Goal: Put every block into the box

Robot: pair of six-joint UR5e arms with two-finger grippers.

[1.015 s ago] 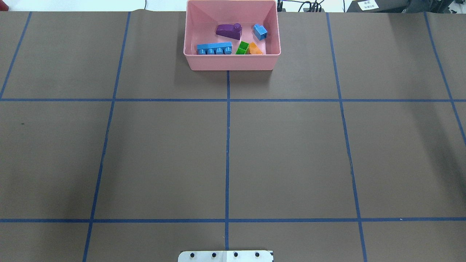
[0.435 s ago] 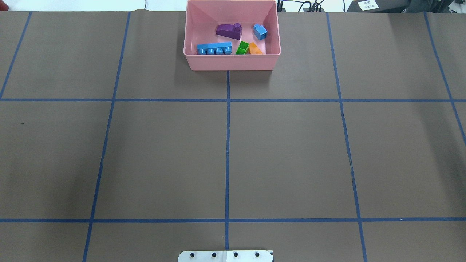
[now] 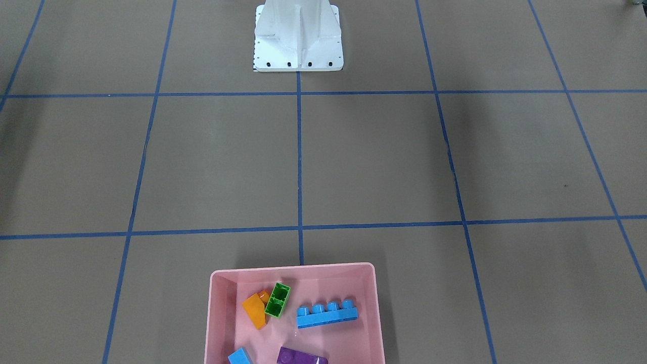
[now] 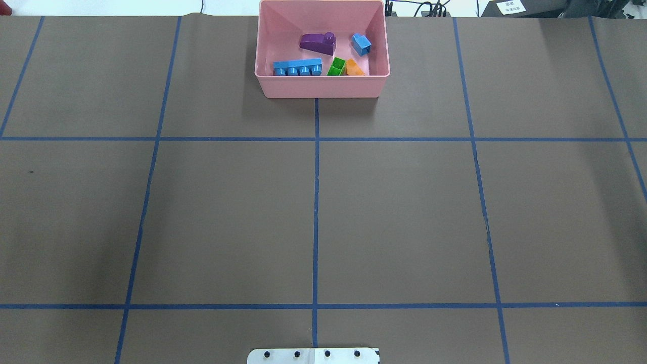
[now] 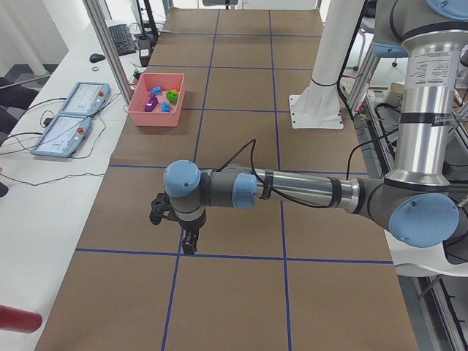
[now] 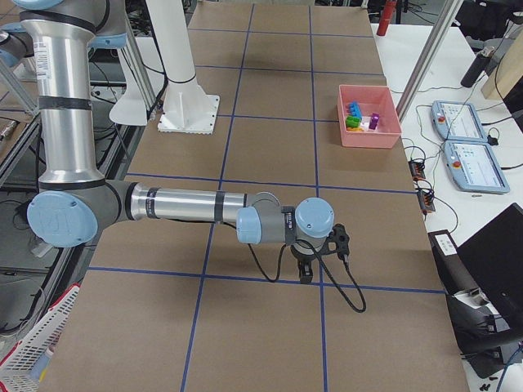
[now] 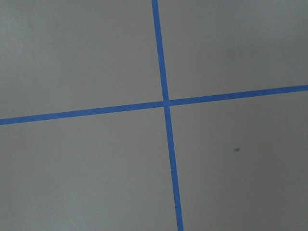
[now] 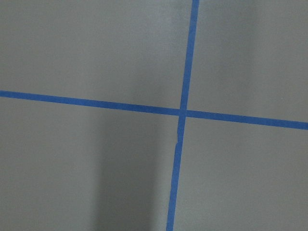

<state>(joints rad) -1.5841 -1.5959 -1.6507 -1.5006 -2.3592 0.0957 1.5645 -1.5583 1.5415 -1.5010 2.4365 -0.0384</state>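
Box (image 4: 323, 86) sits at far table edge, long axis L-R. All five blocks inside:
- Long blue block (image 4: 297, 66) lies along near wall, studs toward robot.
- Purple block (image 4: 317, 43) lies approx. parallel.
- Green block (image 4: 335, 66) lies just beside orange block (image 4: 355, 68).
- Small blue cube (image 4: 361, 44) lies apart.

Left gripper (image 5: 189, 245), right gripper (image 6: 305, 273): empty; grip state (open/closed) can't be told. No change vs. earlier.

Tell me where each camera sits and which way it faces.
Front-facing: across the table, facing the robot; shows its white metal base plate, shallow pink plastic box.
Overhead: behind the robot, looking forward-down; same plate, same box.
Exterior left: table's left end; left arm nearest.
Exterior right: opposite end; right arm nearest.
Wrists: straight down onto blue tape crossings; no robot parts.
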